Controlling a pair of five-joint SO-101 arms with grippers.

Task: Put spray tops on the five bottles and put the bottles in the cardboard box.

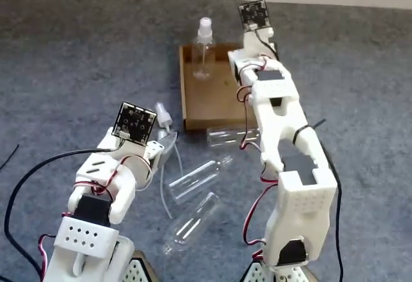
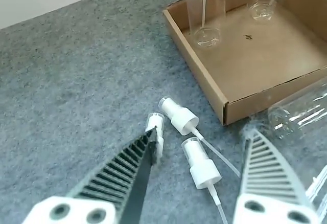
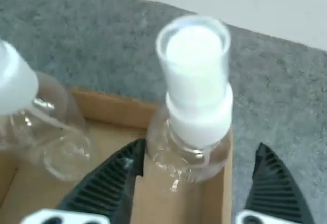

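Now two capped bottles stand upright inside the cardboard box (image 1: 212,102): the first bottle (image 1: 203,47) is at its far wall, and the second bottle (image 3: 196,106) is at a corner, between the spread fingers of the right tool (image 3: 199,150), which is released. Three bare bottles (image 1: 193,179) lie on the gray counter (image 1: 77,50) just before the box. Beside the box's near corner, on the left arm's side, three spray tops (image 2: 179,117) lie loose. The left tool (image 2: 202,136) hovers over them, opened wide and holding nothing.

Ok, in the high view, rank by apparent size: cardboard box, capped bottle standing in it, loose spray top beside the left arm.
1. cardboard box
2. capped bottle
3. loose spray top
None look alike.
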